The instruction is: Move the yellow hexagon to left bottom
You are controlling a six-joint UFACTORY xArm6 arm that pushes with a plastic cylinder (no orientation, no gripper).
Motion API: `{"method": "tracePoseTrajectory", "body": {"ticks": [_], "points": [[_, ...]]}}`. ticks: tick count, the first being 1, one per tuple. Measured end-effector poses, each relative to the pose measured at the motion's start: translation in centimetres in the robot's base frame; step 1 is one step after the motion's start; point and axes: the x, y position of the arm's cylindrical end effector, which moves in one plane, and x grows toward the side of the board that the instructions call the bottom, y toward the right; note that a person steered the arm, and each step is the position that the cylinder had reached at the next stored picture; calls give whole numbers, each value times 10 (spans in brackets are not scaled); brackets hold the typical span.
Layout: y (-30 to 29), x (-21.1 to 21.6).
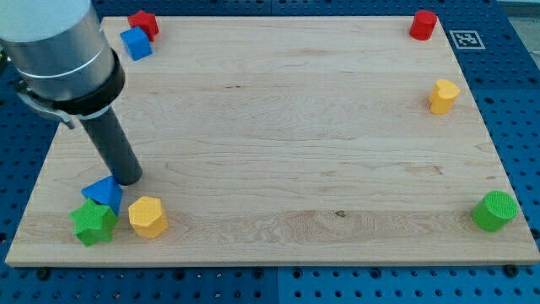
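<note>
The yellow hexagon [148, 217] lies on the wooden board [278, 135] near the view's bottom left corner. A green star block [93, 223] sits just to its left, and a blue triangular block [104, 192] touches the star from above. My tip [127, 179] rests on the board just above and to the right of the blue triangle, a short way above the yellow hexagon and not touching it.
A red star block [144, 23] and a blue block [135, 43] sit at the top left. A red cylinder [423, 25] is at the top right, a second yellow block [444, 97] below it, and a green cylinder [494, 211] at the bottom right.
</note>
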Motion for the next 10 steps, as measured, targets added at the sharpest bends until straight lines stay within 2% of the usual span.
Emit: {"method": "tracePoseTrajectory", "body": {"ticks": [1,2,4,5,6,8,10], "points": [[5,-1],[53,-3],[102,36],[98,74],[67,89],[50,74],[71,62]]}}
